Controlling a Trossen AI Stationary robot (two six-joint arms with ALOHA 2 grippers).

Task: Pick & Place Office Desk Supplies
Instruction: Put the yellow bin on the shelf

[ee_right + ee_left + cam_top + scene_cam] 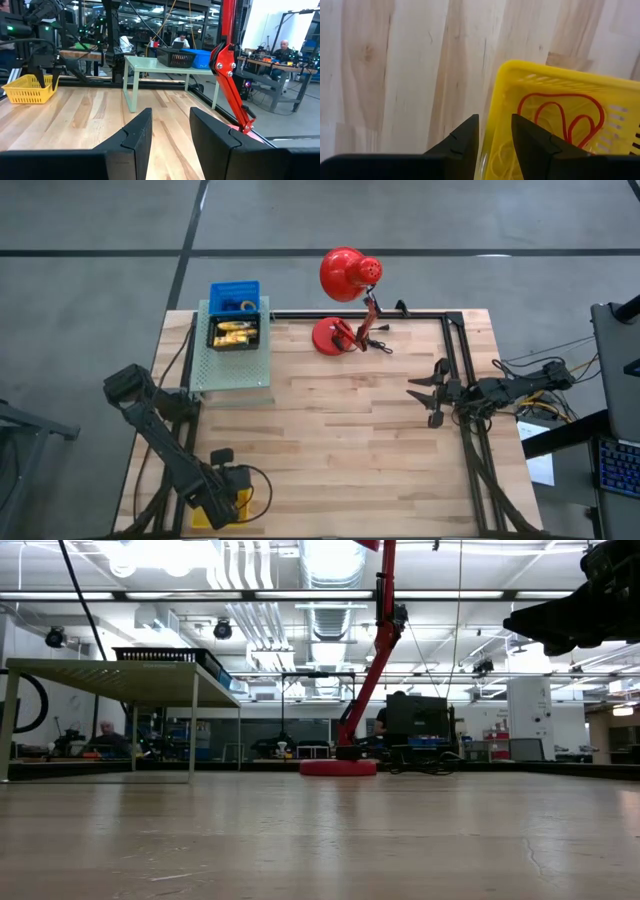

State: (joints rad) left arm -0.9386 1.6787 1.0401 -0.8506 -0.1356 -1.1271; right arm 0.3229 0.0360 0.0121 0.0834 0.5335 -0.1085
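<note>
Two end effectors show from above: the left end effector (222, 498) at about seven o'clock on the counter (330, 450), over a yellow basket (240, 502); the right end effector (432, 392) at three o'clock, parked, holding nothing. A black tray (234, 334) of yellow pieces sits on a green stand (232, 370) at eleven o'clock.

At counter height, the red desk lamp (340, 766), the stand and the right end effector show clearly.

Left wrist: narrow fingers (462, 142) straddle the basket's rim, red rubber bands (560, 112) inside. A pinch on thin plastic could slip or tip the basket, spilling bands.

Right wrist: jaws moderately apart, empty.
</note>
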